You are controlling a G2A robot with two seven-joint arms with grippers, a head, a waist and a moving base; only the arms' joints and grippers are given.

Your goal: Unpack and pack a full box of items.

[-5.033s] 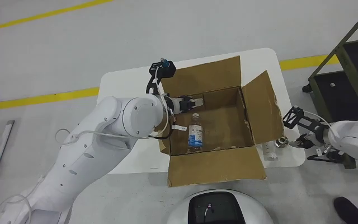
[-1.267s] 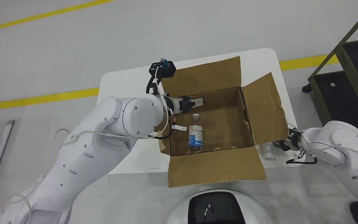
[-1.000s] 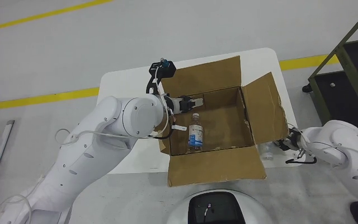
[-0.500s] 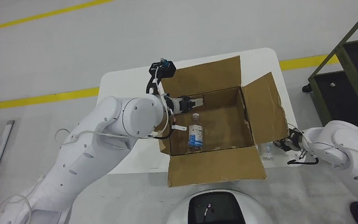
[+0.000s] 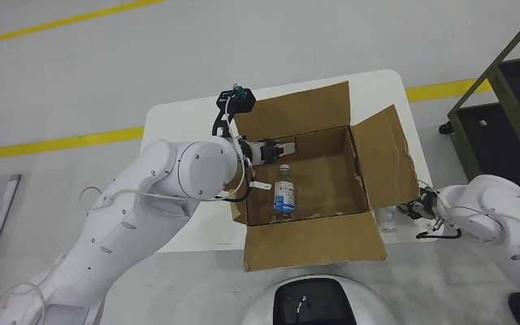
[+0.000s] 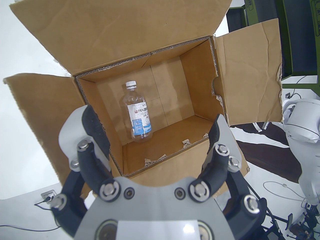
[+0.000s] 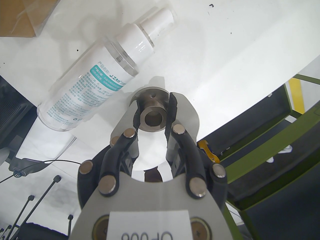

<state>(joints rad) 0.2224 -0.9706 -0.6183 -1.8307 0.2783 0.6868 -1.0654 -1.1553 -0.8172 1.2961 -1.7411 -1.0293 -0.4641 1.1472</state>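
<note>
Centrally, on the white table [image 5: 187, 122], the open cardboard box [image 5: 321, 179] holds one clear bottle [image 5: 283, 195] lying on its floor near the left wall. The left gripper [image 5: 289, 149], fingers spread wide and empty, hovers above that wall's rim. Beside the box's right flap a spray bottle [image 7: 100, 81] lies on the table. Just beside it the right gripper [image 7: 153, 108] is clamped on a small metal sleeve [image 7: 152, 118]. Whichever way the sleeve is bound, it probably needs a firm, level grip, a path clear of the rollable spray bottle, and enough height to pass the flap.
</note>
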